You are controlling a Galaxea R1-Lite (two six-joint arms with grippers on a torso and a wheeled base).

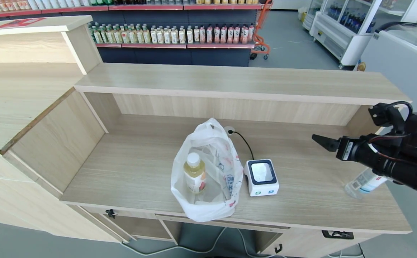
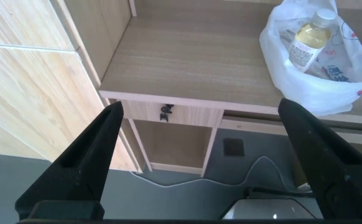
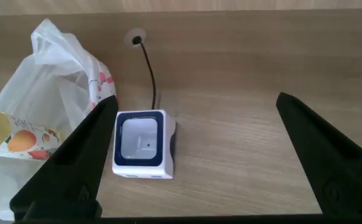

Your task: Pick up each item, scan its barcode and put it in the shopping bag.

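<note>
A white plastic shopping bag (image 1: 208,179) stands open at the middle of the counter, with a yellow drink bottle (image 1: 194,172) upright inside it. Just right of the bag sits the white barcode scanner (image 1: 262,176), its window facing up. A clear water bottle (image 1: 362,183) stands near the counter's right end, partly hidden under my right arm. My right gripper (image 1: 323,141) hangs open above the counter, right of the scanner (image 3: 142,143) and above the water bottle's side. My left gripper (image 2: 201,104) is open and empty, off the counter's front left, looking at the bag (image 2: 318,56).
A raised ledge (image 1: 230,80) runs along the back of the counter and a taller counter block (image 1: 22,89) stands to the left. The scanner's black cable (image 1: 244,143) runs to a hole in the counter. Bare wood lies left of the bag and between scanner and water bottle.
</note>
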